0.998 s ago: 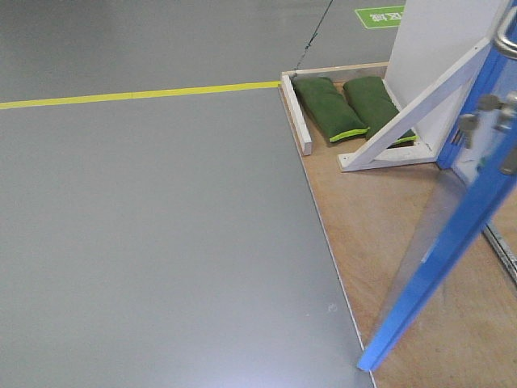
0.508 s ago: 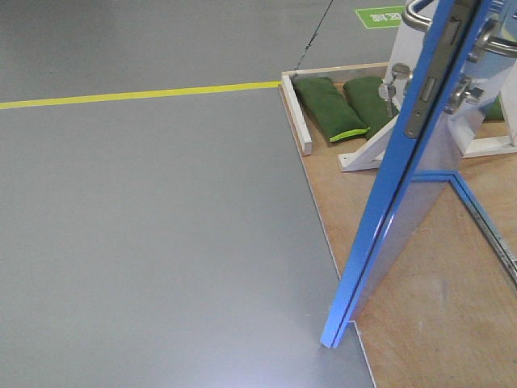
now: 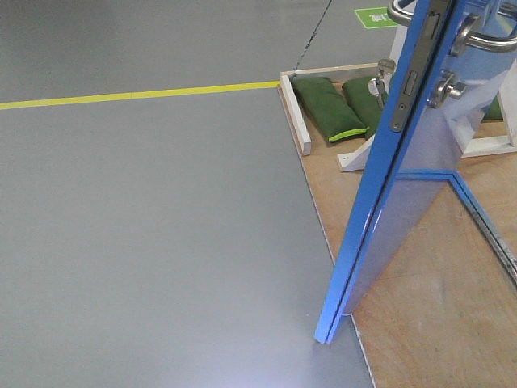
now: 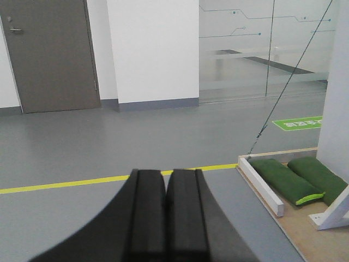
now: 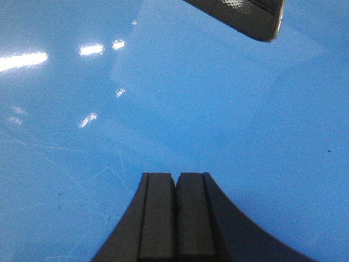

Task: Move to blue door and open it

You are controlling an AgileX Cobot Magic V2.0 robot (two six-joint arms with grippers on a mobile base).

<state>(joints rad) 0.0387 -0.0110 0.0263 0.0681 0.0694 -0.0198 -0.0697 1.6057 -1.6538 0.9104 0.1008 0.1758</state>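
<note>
Blue door [image 3: 366, 202] and lever handle [image 3: 489, 42] cut off at top edge; right sandbag [image 3: 361, 93] partly behind door.

Indoor test hall or lab: smooth grey floor [image 3: 161, 226] with taped yellow line [image 3: 137, 94], glass partition [image 4: 262, 49], free-standing blue door [image 3: 380, 186] on plywood base [image 3: 428, 267] carrying green sandbags [image 3: 327, 107].

At the bottom middle of the left wrist view we are seeing our left gripper [image 4: 166, 180]. It is showing two flat black fingers [image 4: 150, 213] like blocks, with square tops and a thin line between them. Its sides are curving out and down like a little hill. At the bottom middle of the right wrist view our right gripper [image 5: 175, 183] is looking the same: black, dull and smooth.
</note>
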